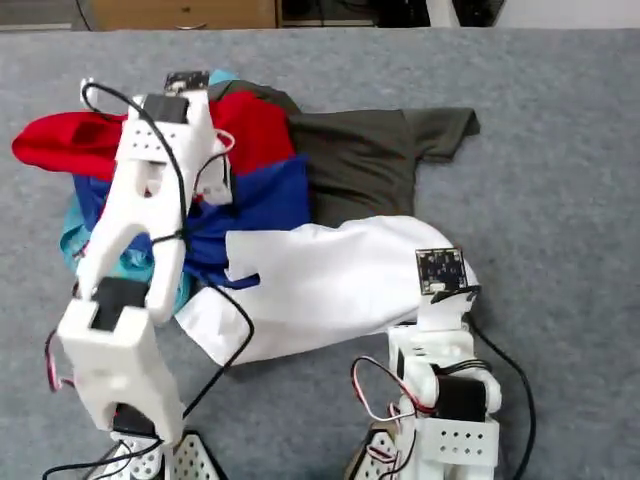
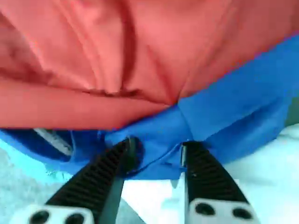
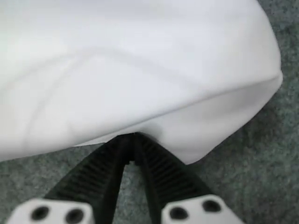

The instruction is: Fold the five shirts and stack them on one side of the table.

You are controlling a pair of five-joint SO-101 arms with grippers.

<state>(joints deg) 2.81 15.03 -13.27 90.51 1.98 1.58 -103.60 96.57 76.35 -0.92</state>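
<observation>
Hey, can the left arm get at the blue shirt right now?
Probably yes: the left gripper is open right at the blue shirt, whose fold lies between its fingers with nothing over it there.

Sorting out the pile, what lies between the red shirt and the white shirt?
The blue shirt, visible in the high and left wrist views.

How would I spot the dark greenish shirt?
On the grey cloth-covered table, find the big white shirt. Just beyond it, beside the red shirt, lies the dark olive short-sleeved shirt. It is the only dull, dark one among bright colours.
</observation>
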